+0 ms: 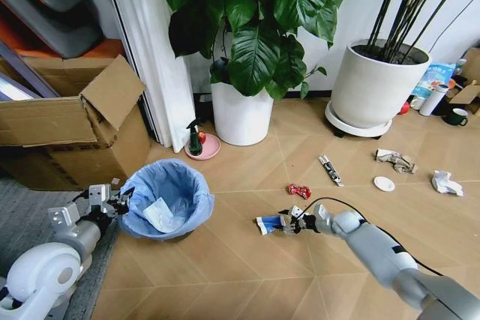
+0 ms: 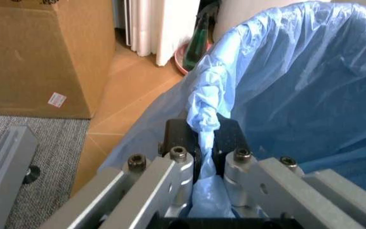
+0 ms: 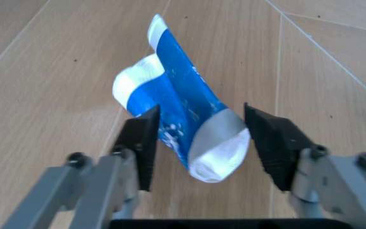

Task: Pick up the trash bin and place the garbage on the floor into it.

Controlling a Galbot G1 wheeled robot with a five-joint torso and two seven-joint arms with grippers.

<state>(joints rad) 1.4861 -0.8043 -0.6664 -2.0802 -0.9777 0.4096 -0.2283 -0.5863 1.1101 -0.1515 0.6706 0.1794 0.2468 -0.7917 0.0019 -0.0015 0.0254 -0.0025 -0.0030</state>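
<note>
Status from my end: left gripper (image 2: 208, 157) has its jaws clamped at the rim of the small round black trash bin with the crinkled light-blue plastic liner (image 1: 166, 198), pinching only the bag at the bin's side nearest the grey carpet (image 1: 30, 215). The bin sits on the wooden floor (image 1: 225, 267) just off the carpet edge; I can't tell whether it is lifted or resting. One flat white sheet is already inside the liner.

Right gripper (image 3: 199, 143) is low over the floor, jaws half open and closing, straddling the blue-and-white wrapper (image 3: 177, 124). The wrapper stands between the pads; one pad looks close to touching, the other is apart. Not gripped yet.

Left to collect, all on the floor toward the big white plant pot (image 1: 375, 84): red scrap (image 1: 299, 189), thin white-and-dark tube (image 1: 330, 170), white round disc (image 1: 384, 183), crumpled grey-brown wrapper (image 1: 395, 160), crumpled white paper wad (image 1: 446, 182) at the far right.

My read: bin grip done, one item in, second pick under way, five more after it. Early stage.

The green spray bottle on the pink dish (image 1: 198, 140) is not litter; I'm ignoring it.
</note>
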